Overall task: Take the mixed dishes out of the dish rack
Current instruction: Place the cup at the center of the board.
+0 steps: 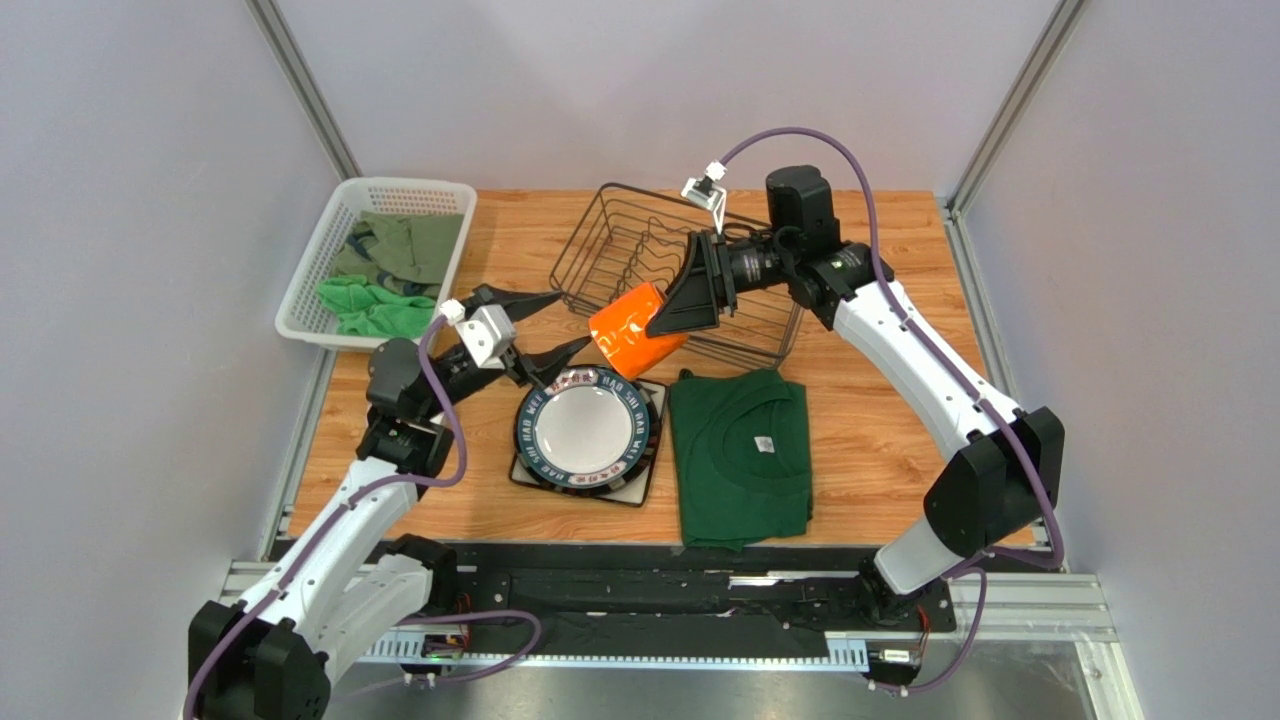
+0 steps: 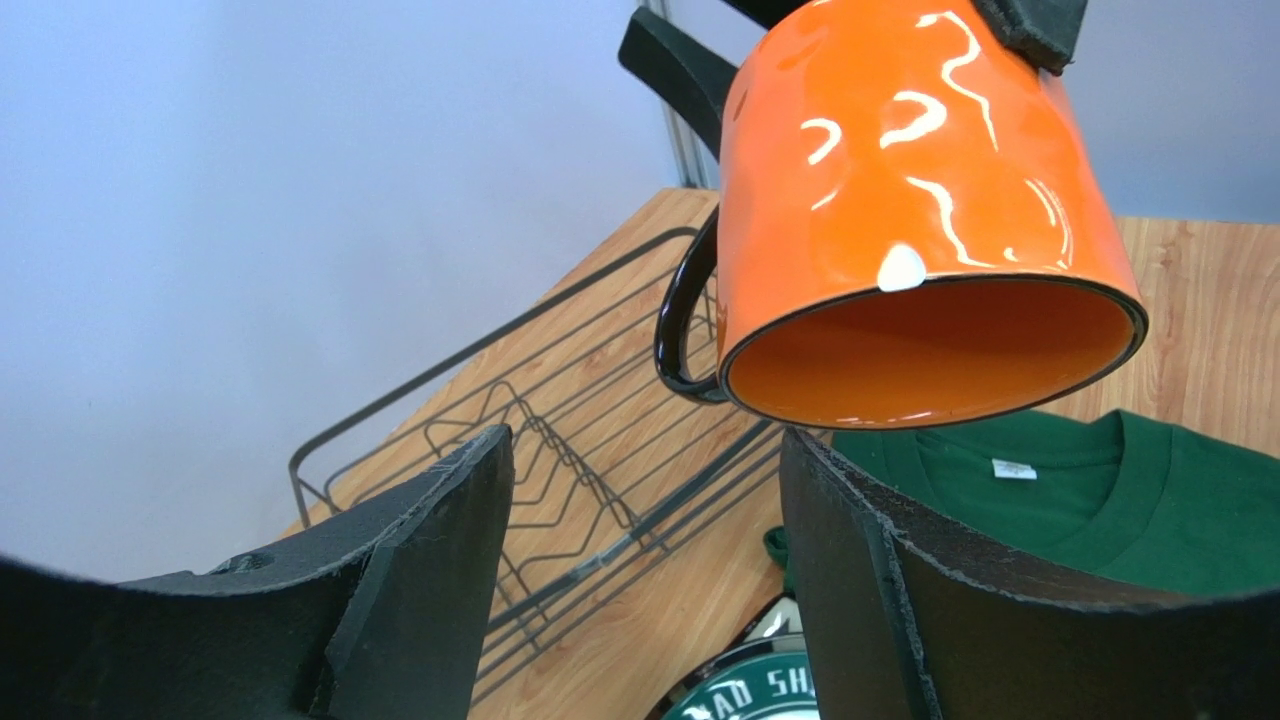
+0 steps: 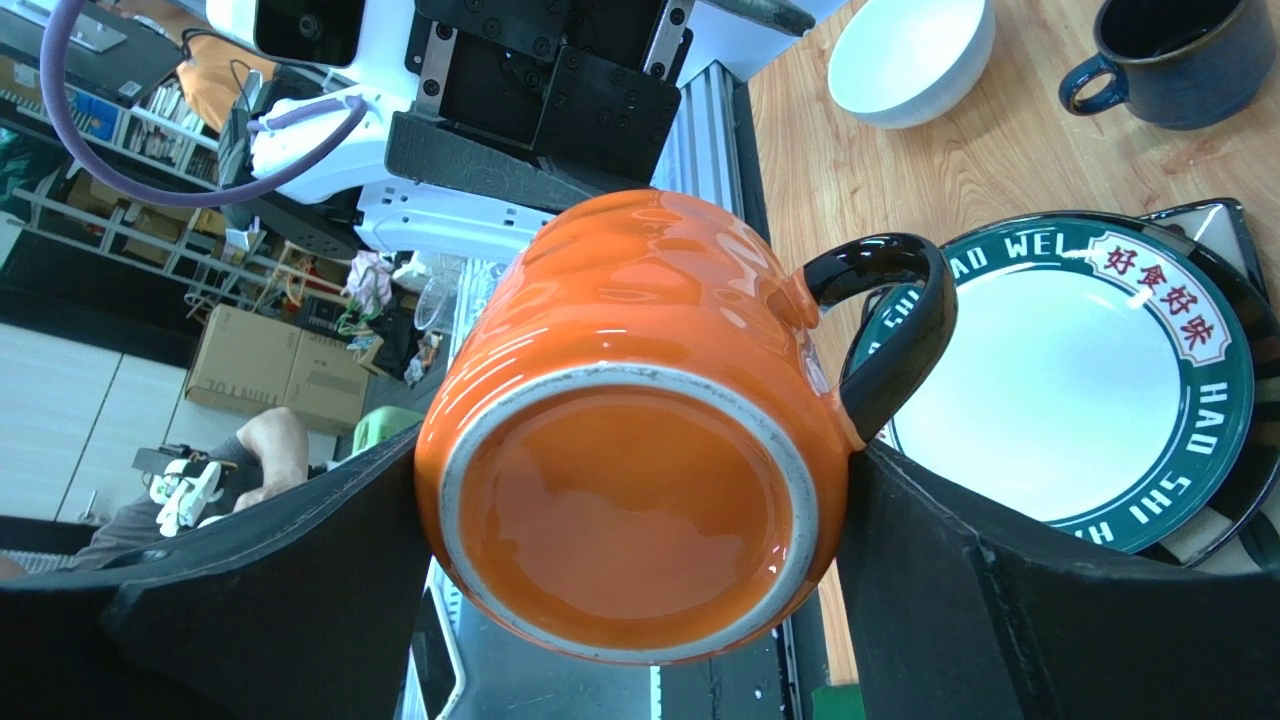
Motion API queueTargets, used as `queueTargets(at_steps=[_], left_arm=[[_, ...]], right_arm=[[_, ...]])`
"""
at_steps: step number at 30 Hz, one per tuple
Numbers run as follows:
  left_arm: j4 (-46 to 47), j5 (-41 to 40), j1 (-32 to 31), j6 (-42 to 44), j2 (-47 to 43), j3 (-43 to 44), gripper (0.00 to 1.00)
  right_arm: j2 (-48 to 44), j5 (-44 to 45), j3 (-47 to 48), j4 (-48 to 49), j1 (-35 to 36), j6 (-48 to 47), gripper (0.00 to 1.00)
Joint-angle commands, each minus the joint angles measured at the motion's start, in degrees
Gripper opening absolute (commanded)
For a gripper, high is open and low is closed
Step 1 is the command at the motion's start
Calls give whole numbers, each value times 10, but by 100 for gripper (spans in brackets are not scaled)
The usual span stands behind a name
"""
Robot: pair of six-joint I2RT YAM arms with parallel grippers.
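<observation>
Slippage looked like the main hazard. Low in the top view, the round plate (image 1: 583, 428) sat on a square plate (image 1: 526, 471) on the tabletop (image 1: 887, 450), just beside a green shirt (image 1: 744, 458). The orange mug (image 1: 637, 333) hung in the air at the centre of the frame, just past the round plate's far rim. A glossy, rounded mug gripped only from two sides could have twisted or dropped. A fall from there would likely have struck the plates and chipped something.

The left jaws were a second worry. They stood apart and empty at the round plate's upper left edge. In the left wrist view the mug's open mouth hung just above the gap between them, so a careless move by either arm could have knocked the mug loose.

The right jaws were clamped on the mug across its body near the base, one on each side. In the right wrist view the base faced the camera and the black handle pointed to the right of the frame, close to that jaw; whether they touched could not be told. The mug was tilted, its mouth toward the lower left of the top view.

A white bowl (image 3: 911, 53) and a blue mug (image 3: 1169, 60) rested on the tabletop at the top of the right wrist view. Beyond the orange mug stood the dish rack (image 1: 646, 248), with no dish visible inside.
</observation>
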Motion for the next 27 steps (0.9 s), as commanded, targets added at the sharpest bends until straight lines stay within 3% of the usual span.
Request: queueTargets(at_steps=[1,7,15,20,27], left_arm=[[67,33,-11,11,4,-5,74],[71,41,-32,13,16,7,74],[75,13,-69,22,37,19,62],[77,-3,-84,29,38,19,38],[79,-1,-87,11,38,22,14]], right_arm=[[-11,-34,8,33,9,-5,58],[-4,-36,11,20,17,-17,58],[2,-39,17,0,30,-42,58],[6,-42,20,-15,34,-54,58],[14,-46,22,-23,39,-62,59]])
